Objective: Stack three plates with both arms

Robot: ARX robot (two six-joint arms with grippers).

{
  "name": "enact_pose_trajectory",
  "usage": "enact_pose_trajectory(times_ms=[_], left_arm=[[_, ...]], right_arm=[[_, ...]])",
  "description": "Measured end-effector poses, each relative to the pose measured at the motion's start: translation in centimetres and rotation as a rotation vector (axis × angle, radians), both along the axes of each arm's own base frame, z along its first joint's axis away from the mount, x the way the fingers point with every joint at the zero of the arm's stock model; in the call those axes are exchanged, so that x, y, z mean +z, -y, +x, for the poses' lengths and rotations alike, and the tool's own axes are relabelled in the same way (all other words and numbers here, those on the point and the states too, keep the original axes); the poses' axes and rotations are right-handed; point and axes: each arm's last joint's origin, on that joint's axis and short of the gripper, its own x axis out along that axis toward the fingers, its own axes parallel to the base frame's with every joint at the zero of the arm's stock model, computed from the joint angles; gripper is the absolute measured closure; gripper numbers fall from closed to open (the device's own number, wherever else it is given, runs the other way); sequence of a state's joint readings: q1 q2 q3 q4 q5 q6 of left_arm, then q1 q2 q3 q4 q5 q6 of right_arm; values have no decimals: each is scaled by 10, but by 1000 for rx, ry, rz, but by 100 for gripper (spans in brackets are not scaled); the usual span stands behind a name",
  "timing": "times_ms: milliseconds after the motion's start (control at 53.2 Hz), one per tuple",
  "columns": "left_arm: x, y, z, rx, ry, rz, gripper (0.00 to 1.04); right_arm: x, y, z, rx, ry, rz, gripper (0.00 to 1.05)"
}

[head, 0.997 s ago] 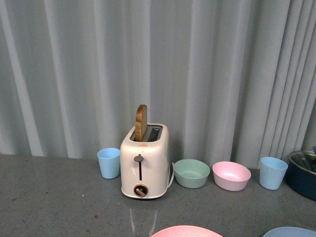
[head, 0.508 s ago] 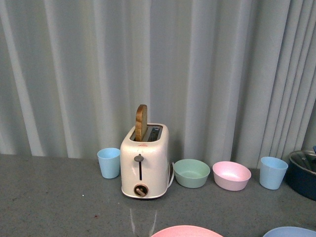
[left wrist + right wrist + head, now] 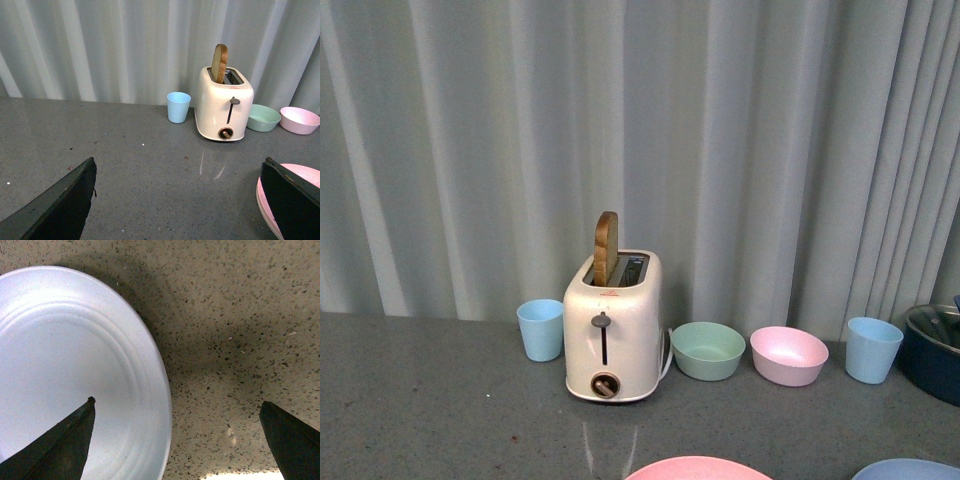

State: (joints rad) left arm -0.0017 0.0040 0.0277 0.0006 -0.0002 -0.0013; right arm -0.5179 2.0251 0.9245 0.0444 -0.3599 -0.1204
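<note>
— Where do the plates sit?
— In the front view the pink plate [image 3: 698, 467] shows at the bottom edge, right of centre; the light blue plate [image 3: 908, 469] is cut off at the bottom right corner; both lie on the grey bench [image 3: 440, 400], nearer than the toaster [image 3: 613, 330].
— And the jaws?
— The left gripper [image 3: 177, 205] has its jaws spread wide with nothing between them, the pink plate just beside one finger; the right gripper [image 3: 177, 440] is spread likewise, one finger above the light blue plate, the other above bare bench.

Matte light blue plate [image 3: 75, 355], speckled stone-like counter [image 3: 240, 315], smooth cream toaster [image 3: 625, 335], cloth curtain [image 3: 770, 150]
</note>
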Motion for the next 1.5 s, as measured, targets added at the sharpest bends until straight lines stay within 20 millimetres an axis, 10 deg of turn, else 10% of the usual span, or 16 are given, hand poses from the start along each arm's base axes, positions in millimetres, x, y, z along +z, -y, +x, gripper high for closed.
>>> enact_pose_trajectory(times_ms=[489, 1015, 1504], left_arm=[[0, 0, 0, 0, 0, 0, 7], [0, 0, 0, 0, 0, 0, 7], [0, 0, 0, 0, 0, 0, 7]], right_arm=[[-20, -2, -2, -12, -50, 41, 8], [-27, -2, -4, -16, -54, 54, 102], [13, 17, -13, -77, 9, -52, 102]])
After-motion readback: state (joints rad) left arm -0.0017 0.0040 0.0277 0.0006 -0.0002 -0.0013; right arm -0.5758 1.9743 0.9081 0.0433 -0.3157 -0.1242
